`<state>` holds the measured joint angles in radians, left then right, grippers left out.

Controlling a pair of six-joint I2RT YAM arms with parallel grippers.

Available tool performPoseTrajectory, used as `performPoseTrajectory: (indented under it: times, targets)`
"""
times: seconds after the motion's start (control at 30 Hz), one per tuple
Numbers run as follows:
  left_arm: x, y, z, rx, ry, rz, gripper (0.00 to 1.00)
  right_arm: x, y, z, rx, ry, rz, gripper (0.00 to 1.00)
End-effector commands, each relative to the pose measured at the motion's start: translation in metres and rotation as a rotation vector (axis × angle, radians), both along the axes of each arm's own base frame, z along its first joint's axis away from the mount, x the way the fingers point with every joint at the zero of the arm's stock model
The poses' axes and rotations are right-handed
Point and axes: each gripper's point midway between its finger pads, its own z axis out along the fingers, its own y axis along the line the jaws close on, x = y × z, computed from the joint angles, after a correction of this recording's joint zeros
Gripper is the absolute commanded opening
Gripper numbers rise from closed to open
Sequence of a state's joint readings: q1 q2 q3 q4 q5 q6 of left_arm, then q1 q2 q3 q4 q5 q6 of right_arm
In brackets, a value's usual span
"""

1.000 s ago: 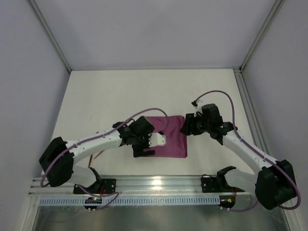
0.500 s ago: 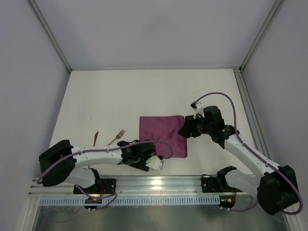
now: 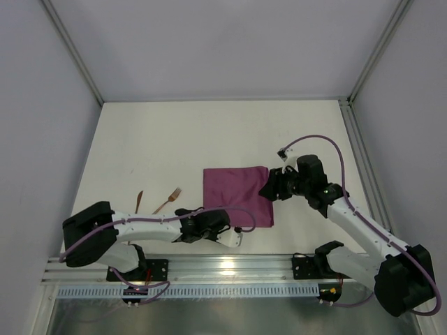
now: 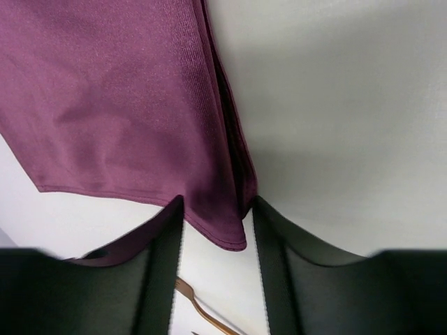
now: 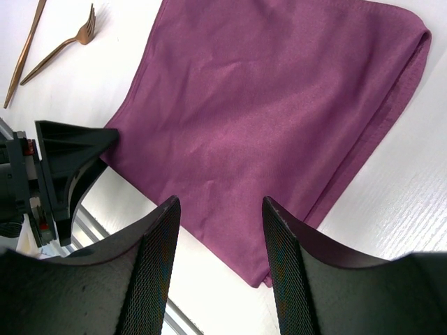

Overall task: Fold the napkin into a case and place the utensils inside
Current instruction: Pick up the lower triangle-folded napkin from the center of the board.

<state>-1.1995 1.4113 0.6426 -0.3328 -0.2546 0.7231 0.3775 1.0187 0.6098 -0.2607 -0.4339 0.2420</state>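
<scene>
The plum-purple napkin (image 3: 237, 192) lies folded into a flat rectangle in the middle of the table. My left gripper (image 3: 219, 226) is low at its near-left corner. In the left wrist view that corner (image 4: 227, 223) pokes between the half-closed jaws of the left gripper (image 4: 218, 204), with table showing between the fingers below it. My right gripper (image 3: 269, 187) hovers open over the napkin's right side, and cloth (image 5: 265, 118) fills the right wrist view beyond its fingertips (image 5: 171, 209). The copper utensils lie left of the napkin: a fork (image 3: 168, 201) and a slim piece (image 3: 139, 202).
The metal rail (image 3: 223, 265) with both arm bases runs along the near edge. Grey walls close in the table on the left, back and right. The fork (image 5: 63, 45) and the other utensil (image 5: 24, 52) show at the right wrist view's upper left.
My left arm lowered at the napkin's near-left corner, and its jaws narrowed round it. The right gripper barely moved.
</scene>
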Motion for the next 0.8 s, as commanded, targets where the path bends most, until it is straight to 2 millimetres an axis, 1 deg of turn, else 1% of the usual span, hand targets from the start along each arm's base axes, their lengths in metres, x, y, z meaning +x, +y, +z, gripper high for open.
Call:
performPoseTrajectory:
  times: [0.0, 0.07, 0.1, 0.13, 0.17, 0.2, 0.23, 0.27, 0.3, 0.33, 0.37, 0.4, 0.43, 0.47, 0.5, 0.53, 0.57, 0.6, 0.63, 0.67, 0.7, 0.73, 0.77]
  targets:
    - [-0.007, -0.005, -0.01, -0.025, 0.026, 0.003, 0.39, 0.003, 0.004, 0.017, 0.034, -0.07, 0.023, 0.55]
    - [-0.005, -0.004, -0.01, -0.027, 0.012, 0.013, 0.31, 0.001, 0.006, 0.019, 0.039, -0.084, 0.042, 0.54]
    - [-0.004, -0.004, -0.009, -0.025, 0.006, 0.016, 0.2, 0.001, 0.006, 0.021, 0.045, -0.093, 0.048, 0.54]
    - [-0.001, -0.003, -0.006, -0.031, -0.008, 0.027, 0.14, 0.001, 0.007, 0.024, 0.045, -0.113, 0.064, 0.55]
    - [0.0, -0.003, -0.005, -0.038, -0.014, 0.032, 0.05, 0.002, 0.009, 0.03, 0.058, -0.143, 0.078, 0.54]
    - [0.0, -0.005, 0.001, -0.061, -0.018, 0.034, 0.0, 0.0, 0.012, 0.033, 0.071, -0.165, 0.1, 0.55]
    - [0.0, -0.007, 0.004, -0.081, -0.009, 0.037, 0.0, 0.0, 0.013, 0.043, 0.081, -0.224, 0.125, 0.54]
    - [-0.006, -0.01, 0.006, -0.107, 0.033, 0.028, 0.0, 0.003, 0.016, 0.056, 0.1, -0.299, 0.148, 0.55]
    - [-0.003, -0.009, 0.016, -0.142, 0.055, 0.049, 0.0, 0.001, 0.016, 0.057, 0.103, -0.339, 0.17, 0.55]
    - [-0.005, -0.01, 0.02, -0.17, 0.088, 0.058, 0.0, -0.003, 0.018, 0.069, 0.117, -0.409, 0.199, 0.55]
    - [-0.002, -0.009, 0.024, -0.205, 0.135, 0.089, 0.0, -0.001, 0.018, 0.074, 0.094, -0.493, 0.236, 0.55]
    - [-0.001, -0.009, 0.034, -0.238, 0.151, 0.1, 0.0, -0.004, 0.018, 0.075, 0.077, -0.549, 0.273, 0.55]
    - [0.002, -0.007, 0.038, -0.257, 0.164, 0.116, 0.0, -0.005, 0.018, 0.08, 0.064, -0.609, 0.302, 0.55]
    - [0.004, -0.004, 0.04, -0.263, 0.173, 0.129, 0.0, -0.007, 0.019, 0.09, 0.048, -0.696, 0.321, 0.55]
    - [0.007, -0.003, 0.043, -0.29, 0.199, 0.141, 0.0, -0.011, 0.019, 0.088, 0.038, -0.727, 0.336, 0.55]
    - [0.008, 0.0, 0.046, -0.301, 0.208, 0.149, 0.0, -0.016, 0.022, 0.09, 0.03, -0.771, 0.371, 0.55]
    - [0.009, 0.001, 0.048, -0.308, 0.215, 0.15, 0.0, -0.028, 0.028, 0.095, 0.028, -0.836, 0.415, 0.55]
    - [0.012, 0.002, 0.048, -0.323, 0.233, 0.162, 0.0, -0.034, 0.03, 0.085, -0.016, -0.89, 0.462, 0.55]
    - [0.012, 0.001, 0.051, -0.335, 0.244, 0.162, 0.0, -0.042, 0.035, 0.082, -0.036, -0.929, 0.5, 0.55]
    - [0.014, 0.001, 0.052, -0.342, 0.253, 0.165, 0.0, -0.062, 0.046, 0.07, -0.053, -0.952, 0.58, 0.55]
    - [0.018, 0.003, 0.053, -0.347, 0.257, 0.18, 0.0, -0.069, 0.05, 0.063, -0.108, -1.012, 0.649, 0.56]
    - [0.021, 0.002, 0.055, -0.349, 0.251, 0.182, 0.0, -0.079, 0.052, 0.047, -0.149, -0.977, 0.702, 0.56]
    - [0.022, 0.003, 0.054, -0.344, 0.247, 0.179, 0.0, -0.089, 0.059, 0.036, -0.199, -0.964, 0.746, 0.57]
